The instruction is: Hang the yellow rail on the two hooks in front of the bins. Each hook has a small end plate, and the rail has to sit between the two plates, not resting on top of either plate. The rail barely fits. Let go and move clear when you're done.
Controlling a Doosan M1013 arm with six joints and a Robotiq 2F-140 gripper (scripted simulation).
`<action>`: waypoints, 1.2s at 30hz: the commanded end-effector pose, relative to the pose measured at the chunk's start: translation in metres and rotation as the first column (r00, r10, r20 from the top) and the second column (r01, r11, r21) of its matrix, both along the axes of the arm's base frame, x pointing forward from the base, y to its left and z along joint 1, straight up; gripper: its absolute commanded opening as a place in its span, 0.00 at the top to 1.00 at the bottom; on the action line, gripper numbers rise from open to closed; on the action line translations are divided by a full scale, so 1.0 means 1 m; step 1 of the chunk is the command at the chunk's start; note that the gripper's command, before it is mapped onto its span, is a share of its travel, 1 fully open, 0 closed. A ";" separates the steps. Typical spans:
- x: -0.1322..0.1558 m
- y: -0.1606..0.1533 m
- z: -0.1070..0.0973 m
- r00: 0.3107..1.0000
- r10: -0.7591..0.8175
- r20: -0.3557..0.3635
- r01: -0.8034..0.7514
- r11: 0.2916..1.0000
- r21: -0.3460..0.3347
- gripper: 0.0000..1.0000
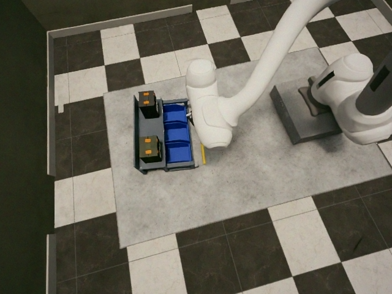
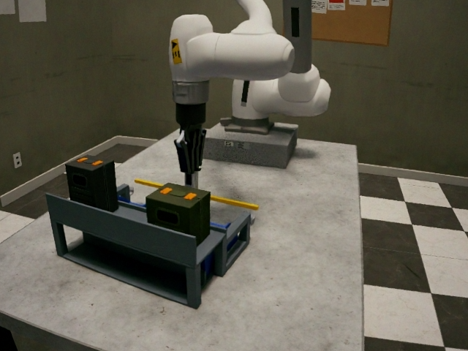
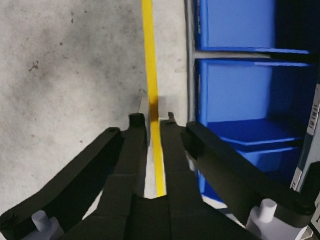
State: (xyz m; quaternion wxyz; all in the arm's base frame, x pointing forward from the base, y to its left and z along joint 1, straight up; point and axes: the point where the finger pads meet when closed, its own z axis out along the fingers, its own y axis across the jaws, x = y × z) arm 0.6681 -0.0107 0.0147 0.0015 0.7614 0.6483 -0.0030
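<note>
I'm looking at my arm (image 2: 241, 50) now: smooth glossy white shells, rounded at every joint, with one dark grey upper link (image 2: 297, 34) carrying a narrow black slot. There's a yellow warning sticker (image 2: 175, 50) on the white wrist housing, a silver ribbed collar (image 2: 190, 91) under it, then a black coupling. My gripper (image 3: 154, 108) is matte black, with angular linkage bars and pale grey pins at the outer knuckles. The arm's foot is a grey flange (image 2: 241, 122).
</note>
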 end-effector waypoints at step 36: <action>0.007 -0.003 0.022 1.000 0.000 0.000 0.000 1.000 0.000 0.90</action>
